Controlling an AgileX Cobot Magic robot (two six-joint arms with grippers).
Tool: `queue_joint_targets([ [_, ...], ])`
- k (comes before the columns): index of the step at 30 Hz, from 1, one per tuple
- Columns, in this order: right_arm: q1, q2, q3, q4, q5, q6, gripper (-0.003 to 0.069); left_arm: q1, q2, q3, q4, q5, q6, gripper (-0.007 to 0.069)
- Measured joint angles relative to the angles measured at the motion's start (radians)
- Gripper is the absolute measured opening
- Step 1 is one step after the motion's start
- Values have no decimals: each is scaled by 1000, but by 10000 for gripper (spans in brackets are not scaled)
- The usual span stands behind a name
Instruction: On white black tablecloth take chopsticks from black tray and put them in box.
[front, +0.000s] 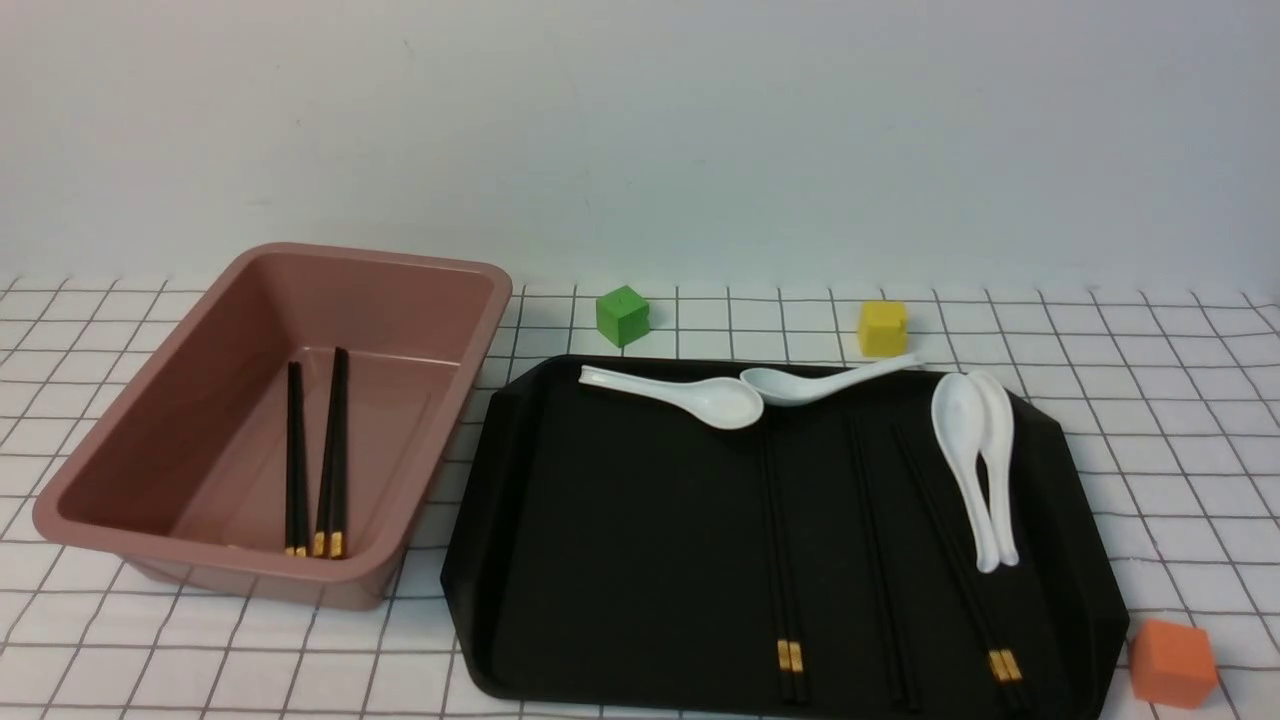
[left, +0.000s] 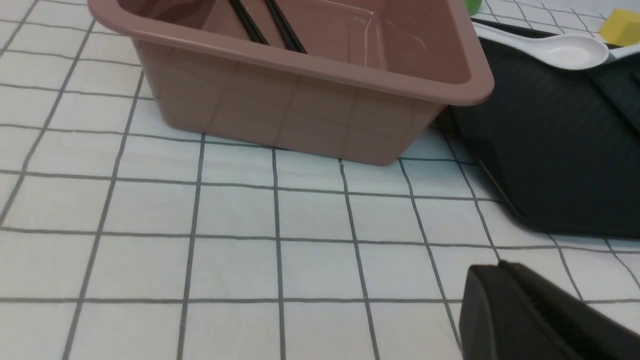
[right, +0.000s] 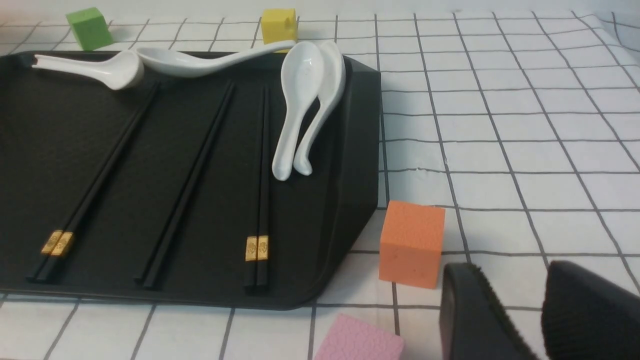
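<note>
**Two pairs of chopsticks in box, three in black tray**

Find box (front: 440, 440) on white, black-gridded tablecloth (front: 1180, 460), just beside left edge of black tray (front: 600, 560). Count two pairs of black chopsticks (front: 332, 460) inside, laid lengthwise, gold-banded ends toward box's near edge.

Count three further pairs in tray: one (front: 780, 540) near the middle, one (front: 880, 570) farther right, one (front: 960, 560) slanting toward near right corner. See gold bands near the near ends of the first and third; on the second, make out only black.

Log four white ceramic soup spoons, all in or over tray. Note one (front: 680, 392) along far edge, bowl close to bowl of a second (front: 830, 382), with handle across far rim. Find last two (front: 962, 450) (front: 998, 450) overlapping near right edge, bowls toward far edge.

Record green block (front: 622, 316) and yellow block (front: 882, 329) on tablecloth beyond tray's far edge; orange block (front: 1173, 664) just outside near right corner. Spot pink block (right: 357, 340) near the orange one, partly cut off in right wrist view.

Read left gripper (left: 492, 270) as clenched, over tablecloth near box. Read right gripper (right: 514, 265) as released, jaws apart, nothing between, over tablecloth.
</note>
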Motion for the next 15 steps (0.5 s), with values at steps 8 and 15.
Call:
queue_joint_targets([
  [8,0,0,0,0,0,0,240,0,0,0,-6,0,0,17],
  [15,0,0,0,1,0,0,240,0,0,0,-7,0,0,18],
])
